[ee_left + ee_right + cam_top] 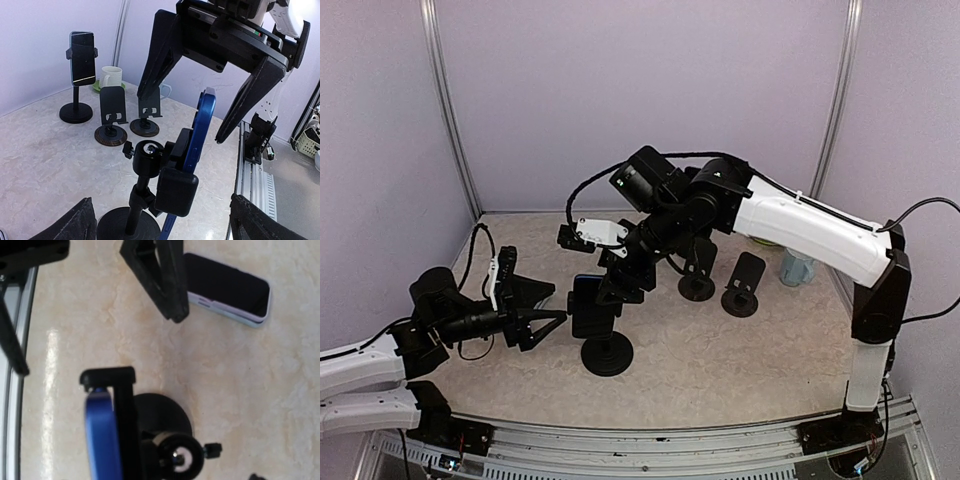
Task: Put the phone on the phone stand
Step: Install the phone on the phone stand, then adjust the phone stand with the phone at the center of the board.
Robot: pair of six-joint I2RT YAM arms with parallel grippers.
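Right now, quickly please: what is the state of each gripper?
Left gripper: open, holding nothing.
Right gripper: open, straddling the blue phone without gripping it.

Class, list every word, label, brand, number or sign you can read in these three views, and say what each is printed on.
No text can be read in any view.
Blue phone: no print shows.
Small black stands: cut-out shapes, no letters.
White mug: plain on the side shown.
White bracket on the right arm: too small to tell.
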